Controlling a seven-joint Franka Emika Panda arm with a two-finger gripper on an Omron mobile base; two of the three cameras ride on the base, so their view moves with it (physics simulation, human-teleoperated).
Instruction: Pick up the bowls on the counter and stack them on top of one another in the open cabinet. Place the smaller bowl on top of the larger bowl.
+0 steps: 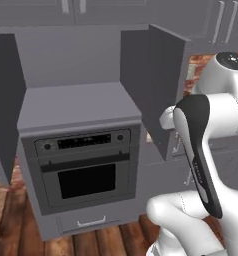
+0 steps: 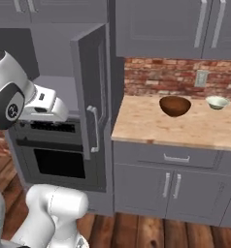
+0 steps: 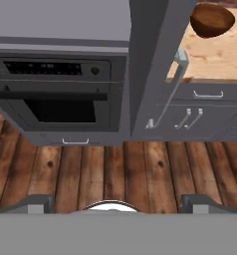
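Tool (image 3: 115,201) sits with jaws spread wide, holding nothing, low in front of the oven (image 3: 60,94). Both bowls wait on the bench (image 2: 151,123), off to its right past the open cabinet door (image 2: 90,111): larger bowl (image 2: 175,105) nearer, smaller bowl (image 2: 217,102) beyond, so I'd guess a rightward reach comes first.

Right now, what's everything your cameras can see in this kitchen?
Larger bowl: one, glossy dark brown, on the counter near the brick wall.
Smaller bowl: one, pale greenish-white, on the counter to the right of the brown one, apart from it.
Open cabinet: one, grey, flat shelf niche above the oven, door swung open.
Oven: one, grey with dark window, built in below the shelf.
Upper cabinets: grey, above the counter.
Lower cabinets: grey, below the counter.
Brick backsplash: red, behind the counter.
Floor: brown wood planks.
Arm: one, white with dark joints.
Gripper: open, holding nothing.
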